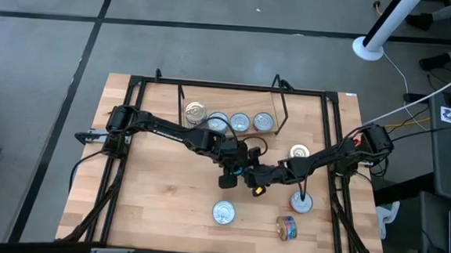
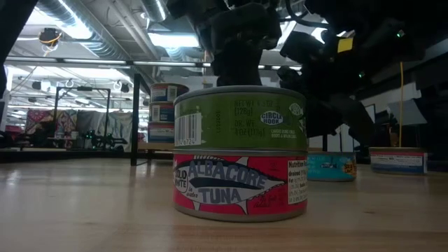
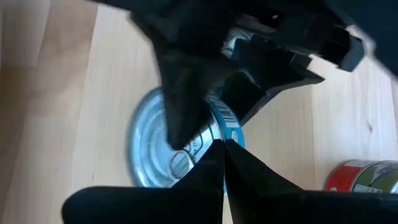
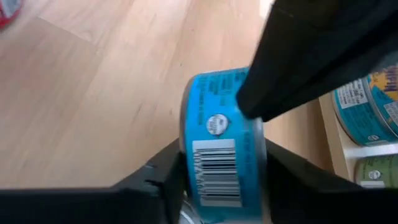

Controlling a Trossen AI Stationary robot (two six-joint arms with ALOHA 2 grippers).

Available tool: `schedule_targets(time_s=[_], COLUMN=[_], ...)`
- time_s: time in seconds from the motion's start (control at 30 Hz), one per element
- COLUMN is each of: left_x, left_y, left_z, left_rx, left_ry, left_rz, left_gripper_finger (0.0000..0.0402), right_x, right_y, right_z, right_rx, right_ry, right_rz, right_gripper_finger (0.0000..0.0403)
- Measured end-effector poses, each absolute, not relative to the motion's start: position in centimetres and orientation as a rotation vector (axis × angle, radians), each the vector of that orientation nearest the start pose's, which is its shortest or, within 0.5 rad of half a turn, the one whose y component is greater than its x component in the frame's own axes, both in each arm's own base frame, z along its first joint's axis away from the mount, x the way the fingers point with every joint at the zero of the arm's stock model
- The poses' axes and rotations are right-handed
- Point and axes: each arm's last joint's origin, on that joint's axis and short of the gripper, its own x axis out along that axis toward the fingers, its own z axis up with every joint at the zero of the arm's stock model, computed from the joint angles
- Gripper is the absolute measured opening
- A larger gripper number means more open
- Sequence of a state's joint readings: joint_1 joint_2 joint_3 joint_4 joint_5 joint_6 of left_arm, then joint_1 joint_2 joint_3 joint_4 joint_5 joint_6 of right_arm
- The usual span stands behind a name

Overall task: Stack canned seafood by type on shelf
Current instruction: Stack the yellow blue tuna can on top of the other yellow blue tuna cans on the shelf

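Note:
A blue-sided tin with a silver lid is at the table's middle, between both grippers. My right gripper is shut on it. My left gripper is shut, and its tips meet the tin's side. On the shelf at the far edge stand several tins, one gold-lidded. A green tin stands on a red tuna tin near the front. My right gripper pinches the blue tin across its flat faces, one finger on the lid and the other on the bottom. The barcode side faces its camera. The tin is turned on edge and seems lifted clear of the wood. My left gripper's shut tips rest against the tin's blue side wall close to the lid's rim. I cannot tell whether the rim is caught between them.
Loose tins stand on the right half: a gold-lidded one, a red-sided one and one lying on its side. The two-tin stack shows in the high view as a silver lid. Bare wood lies to the left.

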State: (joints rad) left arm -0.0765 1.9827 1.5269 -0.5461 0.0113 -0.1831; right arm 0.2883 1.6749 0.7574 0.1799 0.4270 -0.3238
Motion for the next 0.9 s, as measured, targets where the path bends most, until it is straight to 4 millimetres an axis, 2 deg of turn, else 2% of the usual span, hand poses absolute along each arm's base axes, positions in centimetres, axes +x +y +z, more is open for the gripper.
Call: schedule_targets(time_s=[0.1,0.3,0.47,0.63,0.77,0.9], left_x=[42.3,40.8,38.5,35.4,32.6,30.5], left_y=[-3.3,-3.2,-2.4,-1.7,-1.2,-0.9], left_z=[21.0,22.7,26.4,30.7,33.9,36.1], left_rx=[-0.129,-0.112,-0.112,-0.108,-0.093,-0.077], left_ry=[1.008,1.053,1.054,1.002,0.937,0.878], left_rz=[0.008,-0.017,-0.004,0.017,0.089,0.161], left_gripper_finger=[0.0009,0.0075,0.0114,0.0111,0.0100,0.0090], right_x=[30.5,31.6,32.6,33.6,34.5,35.3], right_y=[7.9,8.2,8.3,8.1,6.6,4.2], right_z=[14.6,16.0,17.5,19.2,20.4,21.2], right_rx=[-0.568,-0.553,-0.650,-0.813,-0.910,-0.949], right_ry=[0.714,0.679,0.636,0.608,0.612,0.624], right_rz=[-0.007,0.017,-0.003,-0.068,-0.139,-0.186], right_gripper_finger=[0.0129,0.0126,0.0145,0.0149,0.0135,0.0137])
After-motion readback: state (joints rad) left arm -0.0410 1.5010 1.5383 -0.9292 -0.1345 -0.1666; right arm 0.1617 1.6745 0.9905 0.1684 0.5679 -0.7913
